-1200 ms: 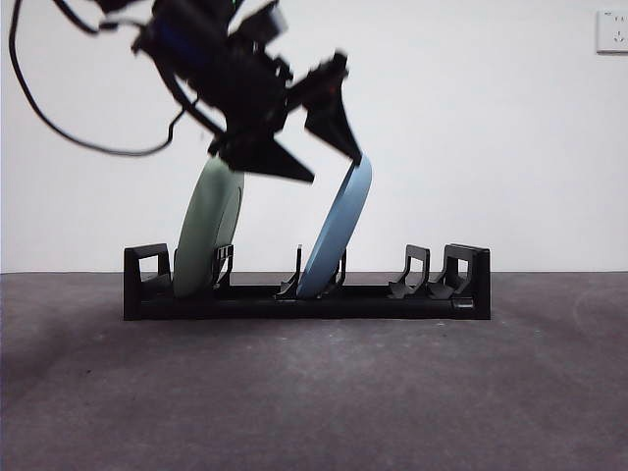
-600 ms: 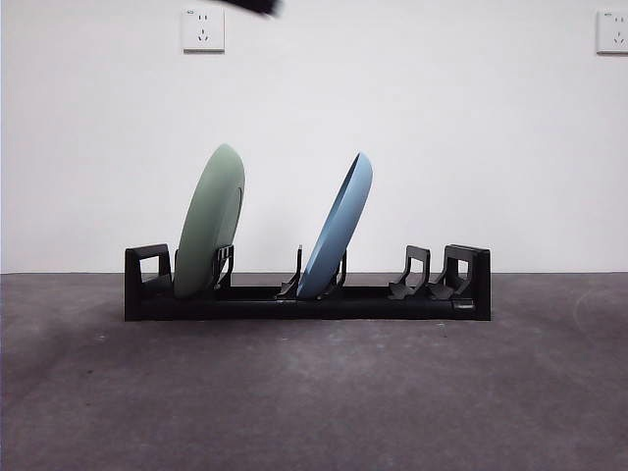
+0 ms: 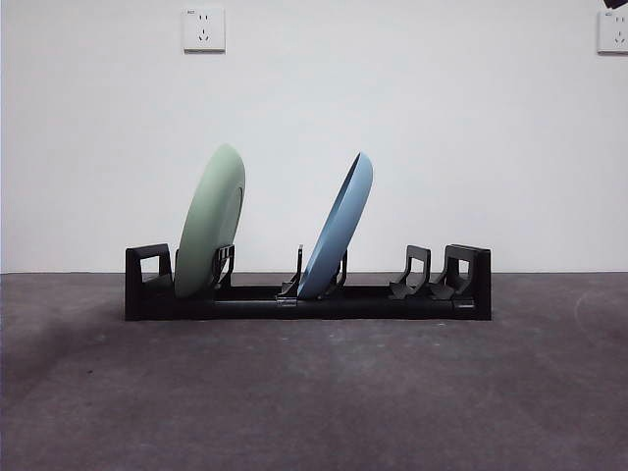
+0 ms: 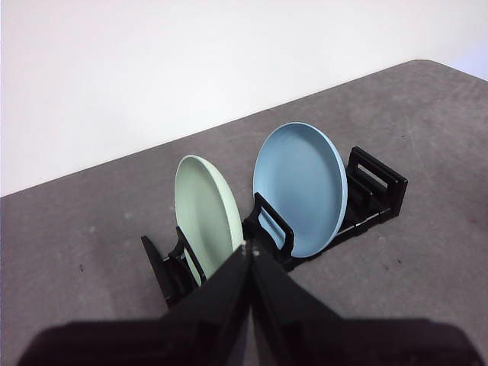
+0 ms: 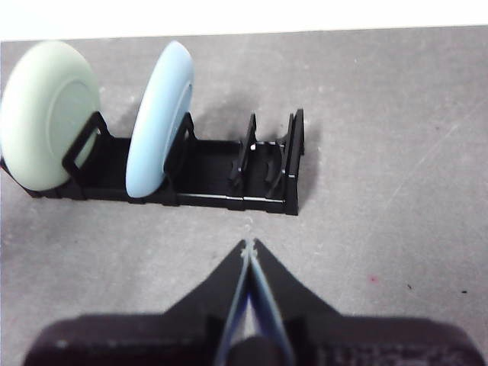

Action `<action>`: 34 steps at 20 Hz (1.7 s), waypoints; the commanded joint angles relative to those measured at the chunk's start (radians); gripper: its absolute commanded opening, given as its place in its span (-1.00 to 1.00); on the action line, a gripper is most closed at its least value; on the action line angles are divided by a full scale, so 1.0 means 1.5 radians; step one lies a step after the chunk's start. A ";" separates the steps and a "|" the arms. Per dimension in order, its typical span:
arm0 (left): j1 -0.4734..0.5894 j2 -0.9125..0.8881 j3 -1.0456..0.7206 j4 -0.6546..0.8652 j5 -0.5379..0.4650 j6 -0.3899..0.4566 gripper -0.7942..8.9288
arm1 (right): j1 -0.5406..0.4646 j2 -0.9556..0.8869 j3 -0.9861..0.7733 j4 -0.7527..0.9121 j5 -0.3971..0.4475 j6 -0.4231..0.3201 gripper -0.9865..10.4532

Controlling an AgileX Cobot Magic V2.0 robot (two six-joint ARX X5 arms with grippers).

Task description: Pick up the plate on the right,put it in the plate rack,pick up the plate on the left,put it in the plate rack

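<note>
The black plate rack (image 3: 307,295) stands on the grey table, seen also in the left wrist view as plate rack (image 4: 374,183) and in the right wrist view as plate rack (image 5: 221,179). A pale green plate (image 3: 210,221) leans upright in its left slot, and a light blue plate (image 3: 340,226) leans in a middle slot. Both plates show from the wrists too: green plate (image 4: 207,212), blue plate (image 4: 301,187), green plate (image 5: 49,114), blue plate (image 5: 160,118). My left gripper (image 4: 247,253) is shut and empty, held back above the rack. My right gripper (image 5: 248,248) is shut and empty, apart from the rack.
Two wall sockets (image 3: 203,28) sit on the white wall behind. A black tip of an arm (image 3: 616,4) shows at the top right corner. The rack's right-hand slots (image 3: 422,275) hold nothing.
The arm that hung over the two plates a second ago has lifted out of the front view. Both plates stay in the rack as they were.
</note>
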 commanded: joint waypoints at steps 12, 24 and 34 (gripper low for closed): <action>0.041 -0.008 -0.026 -0.021 0.003 0.004 -0.84 | 0.000 -0.001 -0.003 0.002 0.000 0.006 -0.83; 0.352 -0.409 -0.608 0.306 0.182 -0.012 -0.84 | 0.000 -0.001 -0.003 0.002 0.000 0.006 -0.83; 0.407 -0.476 -0.709 0.343 0.190 -0.011 -0.84 | 0.000 -0.001 -0.003 0.002 0.000 0.006 -0.83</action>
